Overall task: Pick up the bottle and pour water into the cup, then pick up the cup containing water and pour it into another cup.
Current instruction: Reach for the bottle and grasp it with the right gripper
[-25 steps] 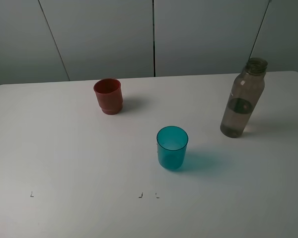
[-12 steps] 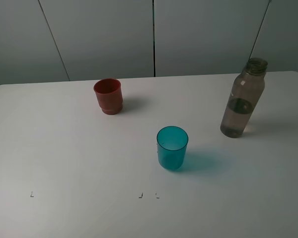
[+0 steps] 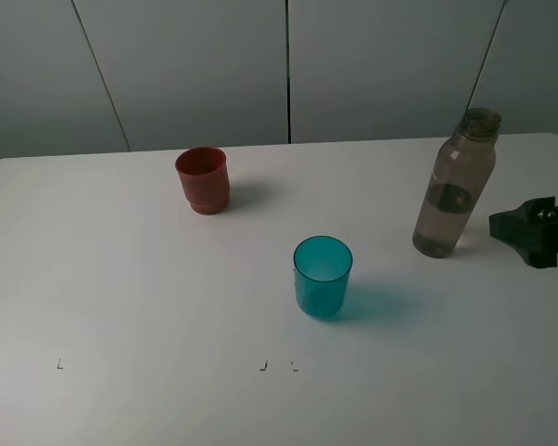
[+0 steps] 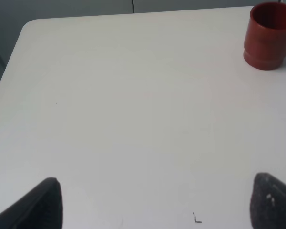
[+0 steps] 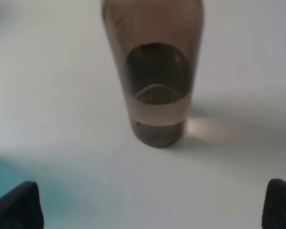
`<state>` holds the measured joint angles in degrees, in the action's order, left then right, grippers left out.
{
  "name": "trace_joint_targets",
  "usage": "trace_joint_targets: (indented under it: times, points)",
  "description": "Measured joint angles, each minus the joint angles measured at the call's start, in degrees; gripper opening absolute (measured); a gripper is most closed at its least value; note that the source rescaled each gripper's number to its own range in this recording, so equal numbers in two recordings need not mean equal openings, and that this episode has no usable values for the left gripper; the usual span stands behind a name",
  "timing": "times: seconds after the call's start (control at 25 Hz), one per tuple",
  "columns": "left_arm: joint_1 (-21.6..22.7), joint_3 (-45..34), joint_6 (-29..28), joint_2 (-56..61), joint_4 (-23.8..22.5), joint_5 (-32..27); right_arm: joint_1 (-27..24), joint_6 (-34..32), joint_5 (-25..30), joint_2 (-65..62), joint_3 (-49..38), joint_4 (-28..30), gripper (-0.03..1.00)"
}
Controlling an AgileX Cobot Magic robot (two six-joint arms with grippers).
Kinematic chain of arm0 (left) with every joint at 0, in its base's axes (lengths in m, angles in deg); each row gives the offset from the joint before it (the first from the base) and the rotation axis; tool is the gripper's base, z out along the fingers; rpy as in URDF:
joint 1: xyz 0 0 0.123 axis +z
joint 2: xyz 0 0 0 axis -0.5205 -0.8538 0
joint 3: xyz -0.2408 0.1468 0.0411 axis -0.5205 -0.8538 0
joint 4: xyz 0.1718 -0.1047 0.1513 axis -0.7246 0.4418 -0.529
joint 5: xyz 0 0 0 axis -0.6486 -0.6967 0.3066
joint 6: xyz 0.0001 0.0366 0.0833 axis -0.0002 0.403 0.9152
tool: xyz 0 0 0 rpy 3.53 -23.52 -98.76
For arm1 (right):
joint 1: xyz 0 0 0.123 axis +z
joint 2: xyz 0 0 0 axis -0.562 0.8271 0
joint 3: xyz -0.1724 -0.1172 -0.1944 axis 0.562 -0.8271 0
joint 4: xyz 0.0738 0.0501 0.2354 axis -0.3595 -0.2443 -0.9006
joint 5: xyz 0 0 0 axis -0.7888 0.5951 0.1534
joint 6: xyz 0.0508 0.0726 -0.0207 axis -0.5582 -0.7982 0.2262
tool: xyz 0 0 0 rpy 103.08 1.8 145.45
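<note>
The bottle (image 3: 454, 186) stands upright and uncapped on the white worktop (image 3: 121, 279), towards the right side and near the far edge, with water filling its lower part. The right hand (image 3: 516, 240) is well above the worktop just beside the bottle, on the side nearest the right edge. It is apart from the bottle, its fingers are spread wide and it holds nothing. In the right wrist view the bottle sits centred ahead of the gap between the two dark fingertips, with bare surface between them and its base. The cup (image 3: 322, 276), teal and translucent, stands upright near the middle of the worktop, nearer the front than the bottle and well apart from it, with a strip of bare white surface between the two. Another cup (image 3: 203, 179), red with a stepped base, stands upright left of centre, near the far edge and well apart from both other vessels. The left hand (image 4: 155, 205) is out of the high view. Its wrist camera shows its fingertips set wide apart over bare worktop, holding nothing, with the red cup well ahead and the rounded left far corner in sight. A few small dark marks (image 3: 262, 366) lie near the front edge, and grey wall panels (image 3: 195, 65) rise behind the far edge.
</note>
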<state>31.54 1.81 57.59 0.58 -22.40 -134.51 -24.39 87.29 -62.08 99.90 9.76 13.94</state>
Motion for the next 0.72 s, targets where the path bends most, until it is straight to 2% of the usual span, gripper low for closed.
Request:
trace_joint_targets:
  times: [0.12, 0.36, 0.72]
  points:
    - [0.0, 0.0, 0.0, 0.0, 0.0, 0.0, 1.8, 2.9, -5.9, 3.3, -2.5, 0.0, 1.00]
    - [0.0, 0.0, 0.0, 0.0, 0.0, 0.0, 2.1, 2.7, -19.1, 7.8, -7.5, 0.0, 1.00]
    - [0.0, 0.0, 0.0, 0.0, 0.0, 0.0, 2.1, 2.2, -26.7, 16.7, -9.3, 0.0, 1.00]
